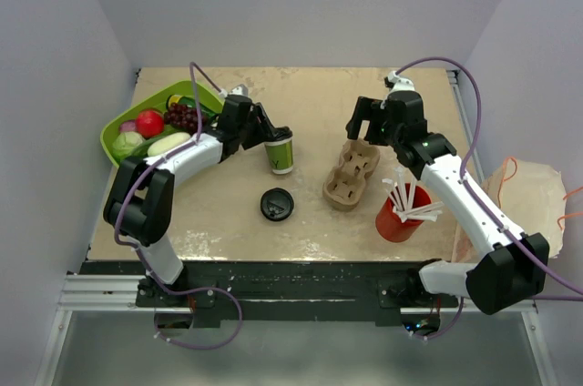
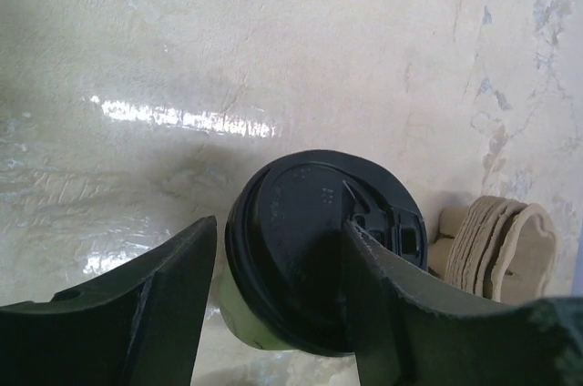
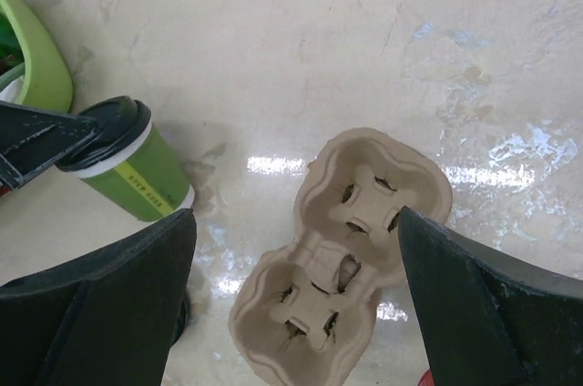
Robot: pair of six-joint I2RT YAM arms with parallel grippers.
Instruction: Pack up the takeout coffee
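Beige tabletop (image 1: pixel 228 222): L gripper (image 1: pixel 272 135) straddles takeout coffee (image 1: pixel 281 157); R gripper (image 1: pixel 366 131) spread above carrier (image 1: pixel 351 175).

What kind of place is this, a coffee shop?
Probably a robot test booth, not a shop: plain white walls box in one table, two robot arms are bolted at its near edge, and a coffee cup and cardboard cup carrier sit on it.

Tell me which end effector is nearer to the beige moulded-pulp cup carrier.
Right. The right end effector hovers open over the carrier; the left end effector is off to its left, at the lidded green paper cup.
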